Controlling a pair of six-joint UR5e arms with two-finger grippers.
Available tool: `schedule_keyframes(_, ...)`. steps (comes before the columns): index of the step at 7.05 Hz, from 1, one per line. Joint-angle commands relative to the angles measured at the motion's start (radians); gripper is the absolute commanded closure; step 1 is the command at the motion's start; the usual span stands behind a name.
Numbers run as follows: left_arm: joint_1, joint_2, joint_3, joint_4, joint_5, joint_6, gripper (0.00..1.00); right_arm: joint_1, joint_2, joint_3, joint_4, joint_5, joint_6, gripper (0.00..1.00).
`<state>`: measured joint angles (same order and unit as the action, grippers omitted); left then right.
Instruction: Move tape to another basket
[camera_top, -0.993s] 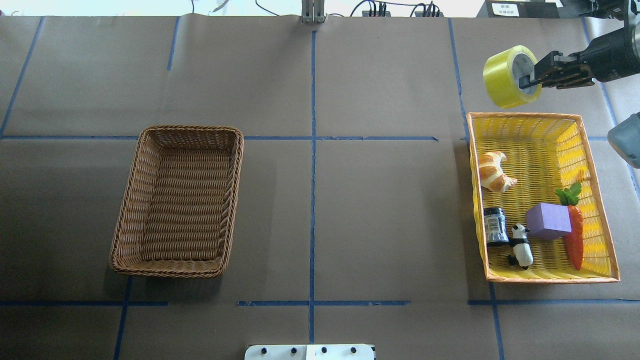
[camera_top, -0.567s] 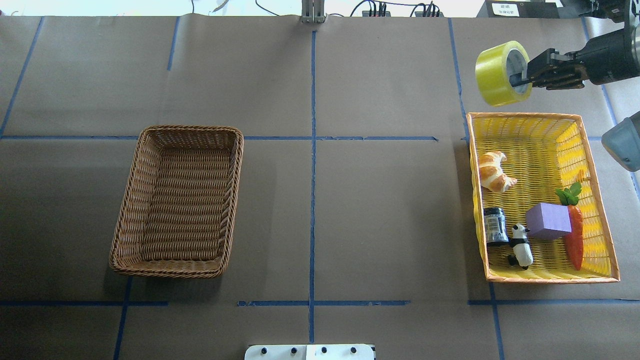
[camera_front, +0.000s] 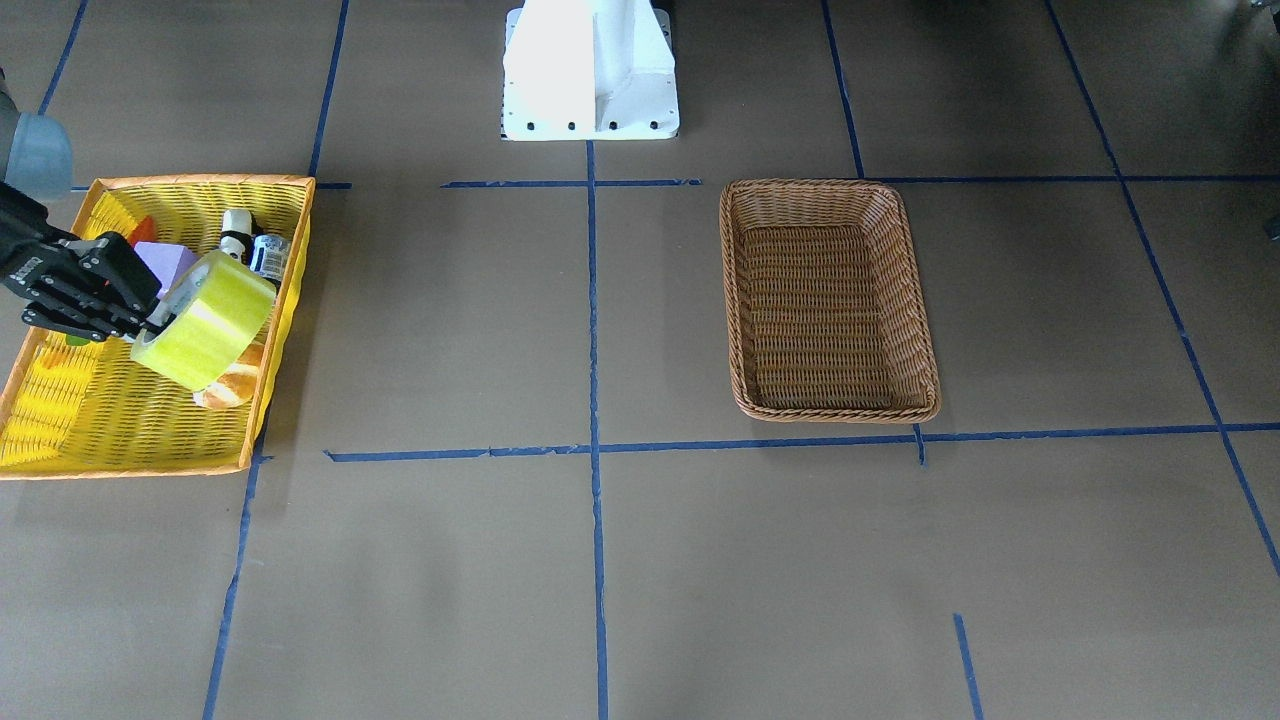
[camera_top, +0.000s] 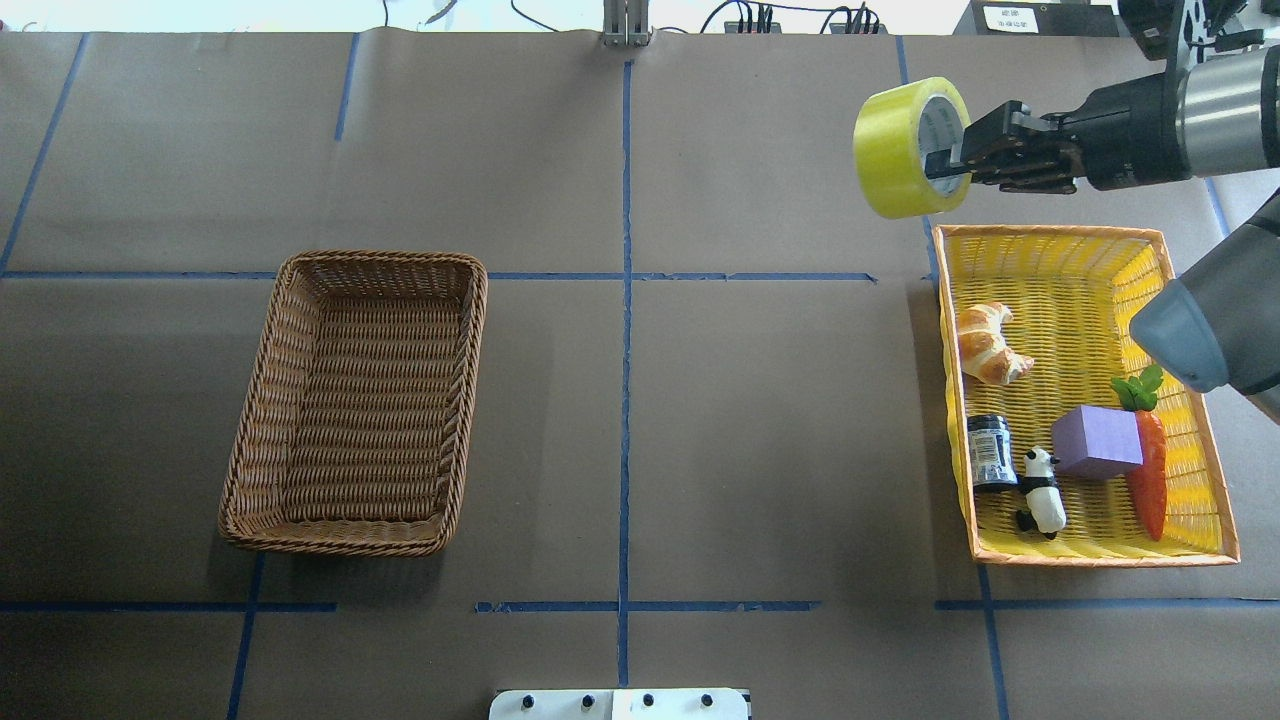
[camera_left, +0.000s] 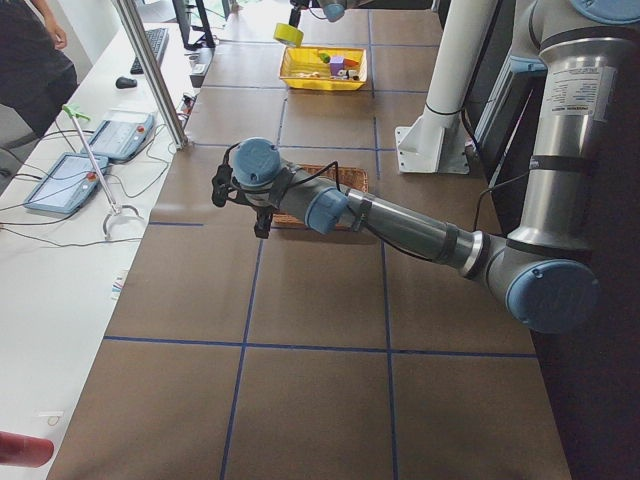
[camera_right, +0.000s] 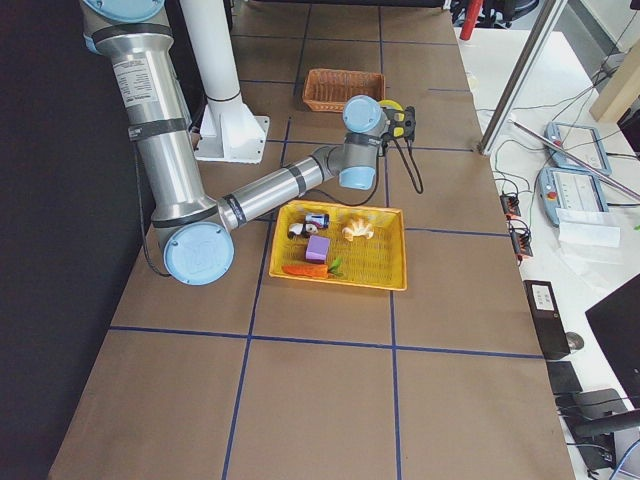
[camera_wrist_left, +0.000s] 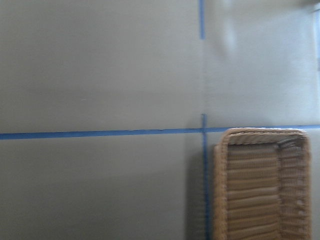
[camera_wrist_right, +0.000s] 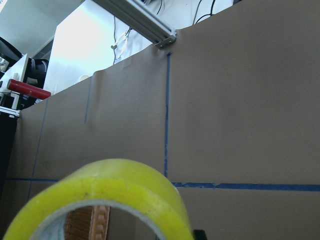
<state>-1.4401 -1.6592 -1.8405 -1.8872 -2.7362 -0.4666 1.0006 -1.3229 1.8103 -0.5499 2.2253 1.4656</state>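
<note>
The tape (camera_top: 893, 150), a wide yellow-green roll with a printed core, hangs in the air in my right gripper (camera_top: 945, 165), which is shut on its wall. It sits just beyond the far left corner of the yellow basket (camera_top: 1050, 232). It also shows in the front view (camera_front: 205, 322) and fills the bottom left of the right wrist view (camera_wrist_right: 100, 192). The brown wicker basket (camera_top: 365, 420) stands empty on the table's left half, also in the front view (camera_front: 825, 300) and the left wrist view (camera_wrist_left: 260, 190). My left gripper (camera_left: 228, 188) shows only in the exterior left view, above the table near the wicker basket; it is open.
The yellow basket holds a croissant (camera_top: 988, 345), a dark jar (camera_top: 991, 452), a panda figure (camera_top: 1042, 490), a purple block (camera_top: 1096, 441) and a carrot (camera_top: 1148, 470). The robot's white base (camera_front: 590, 70) stands at the table's near edge. Blue tape lines cross the brown paper.
My right gripper has carried the tape leftward, from over the yellow basket's far edge to past its far left corner. The baskets and their contents have not moved.
</note>
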Motion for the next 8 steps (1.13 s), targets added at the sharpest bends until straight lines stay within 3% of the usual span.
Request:
schedule_keyframes(1, 0.117, -0.113, -0.028, -0.168, -0.002, -0.298, 0.0, -0.144, 0.001, 0.084, 0.086, -0.184, 0.132, 1.0)
schedule_keyframes(2, 0.174, -0.149, -0.032, -0.29, 0.004, -0.455, 0.06, -0.233, 0.001, 0.086, 0.181, -0.288, 0.181, 1.0)
schedule_keyframes(3, 0.237, -0.149, 0.004, -0.472, 0.042, -0.467, 0.08, -0.279, 0.007, 0.089, 0.189, -0.327, 0.182, 1.0)
schedule_keyframes(4, 0.301, -0.175, 0.0, -0.592, 0.155, -0.544, 0.07, -0.301, 0.017, 0.089, 0.189, -0.349, 0.182, 1.0)
schedule_keyframes(5, 0.388, -0.23, -0.025, -0.73, 0.294, -0.804, 0.0, -0.322, 0.017, 0.089, 0.189, -0.369, 0.183, 1.0)
schedule_keyframes(6, 0.493, -0.301, -0.034, -0.91, 0.443, -1.162, 0.0, -0.339, 0.019, 0.104, 0.191, -0.371, 0.182, 1.0)
schedule_keyframes(7, 0.589, -0.367, -0.046, -1.008, 0.58, -1.416, 0.0, -0.349, 0.051, 0.103, 0.202, -0.368, 0.173, 1.0)
schedule_keyframes(8, 0.694, -0.411, -0.081, -1.03, 0.713, -1.511, 0.0, -0.367, 0.098, 0.098, 0.218, -0.362, 0.171, 1.0)
